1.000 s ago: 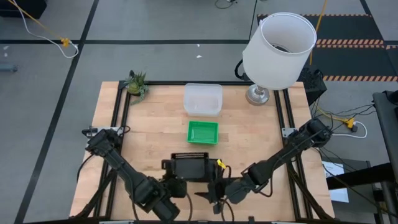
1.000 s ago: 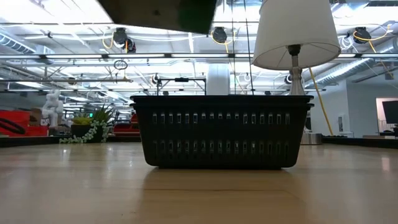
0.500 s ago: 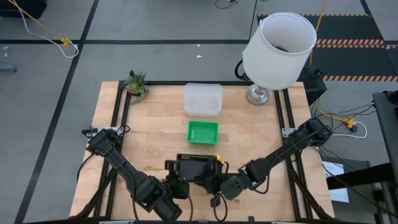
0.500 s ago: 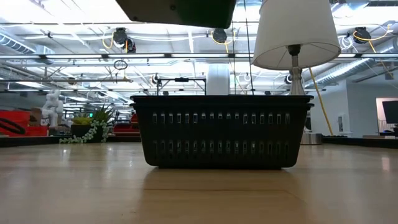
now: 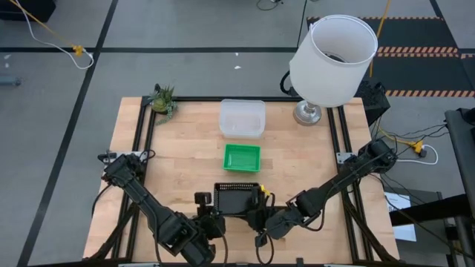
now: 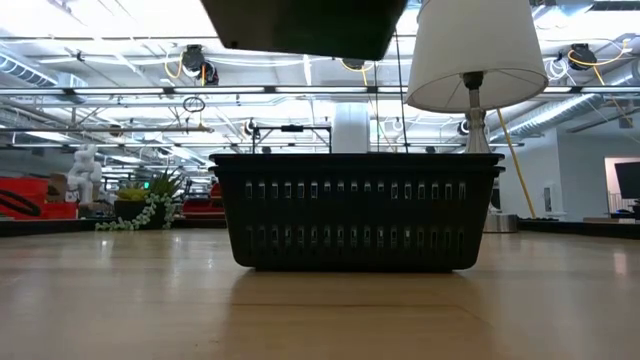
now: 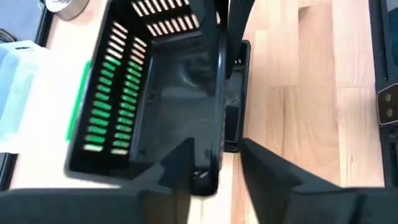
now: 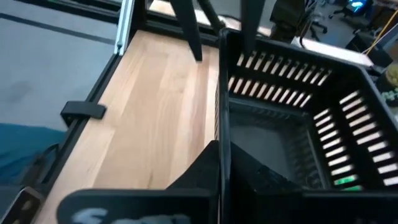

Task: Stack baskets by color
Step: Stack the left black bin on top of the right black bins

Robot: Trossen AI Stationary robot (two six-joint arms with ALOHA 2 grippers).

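at the table's near edge, a small black perforated plastic basket (image 5: pixel 237 199) hangs in the air between the two dark arms, its underside showing at the top of the low view (image 6: pixel 300 25), above a second black perforated basket (image 6: pixel 355 210) that sits flat on the light wooden table (image 5: pixel 185 156). the right gripper (image 5: pixel 261 220) has its fingers pressed together on one wall of the raised basket, the rim caught between them in the right wrist view (image 8: pixel 222 155). the left gripper (image 5: pixel 211 221) sits just beside the opposite wall with its fingers (image 7: pixel 177 168) spread, one on each side of the rim and not squeezing it. farther back, at the table's middle, a small bright green perforated basket (image 5: pixel 242 157) rests alone. beyond it, near the far edge, lies a clear translucent rectangular basket (image 5: pixel 242 118). at the far left corner stands a small green potted plant (image 5: pixel 163 99); at the far right corner, a big white lampshade on a metal-based lamp (image 5: pixel 332 59).
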